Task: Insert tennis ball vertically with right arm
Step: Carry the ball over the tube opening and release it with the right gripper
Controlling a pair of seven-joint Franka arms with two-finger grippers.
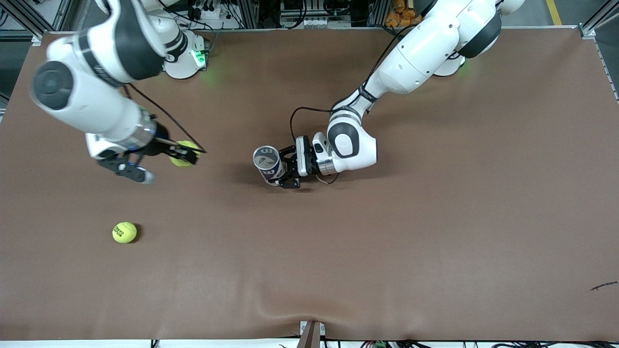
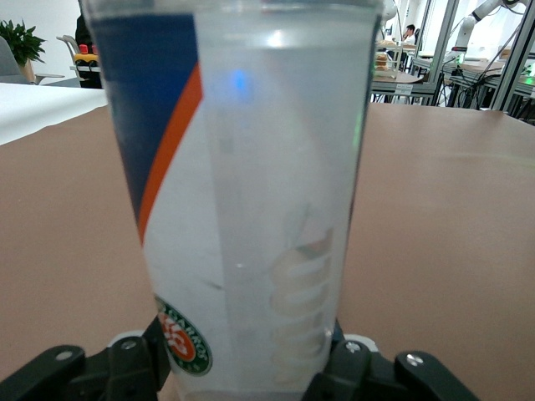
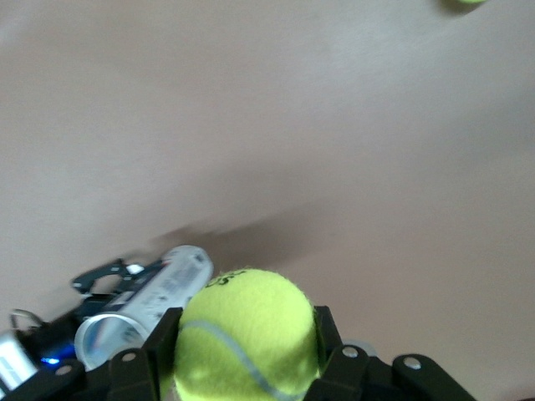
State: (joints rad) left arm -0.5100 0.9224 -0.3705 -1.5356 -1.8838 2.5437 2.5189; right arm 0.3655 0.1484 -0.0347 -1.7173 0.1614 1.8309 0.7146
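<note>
My right gripper (image 1: 186,154) is shut on a yellow-green tennis ball (image 1: 183,153), up in the air over the table toward the right arm's end. In the right wrist view the ball (image 3: 247,334) sits between the black fingers (image 3: 134,368). My left gripper (image 1: 285,169) is closed round a clear ball can (image 1: 267,164) with a blue, orange and white label, held upright near the table's middle with its open mouth up. In the left wrist view the can (image 2: 251,184) fills the frame. The held ball is well apart from the can (image 3: 142,305).
A second tennis ball (image 1: 125,232) lies on the brown table (image 1: 387,241), nearer to the front camera than the right gripper. A cable loops from the left wrist (image 1: 300,113). A small dark scrap (image 1: 604,286) lies on the left arm's side of the table.
</note>
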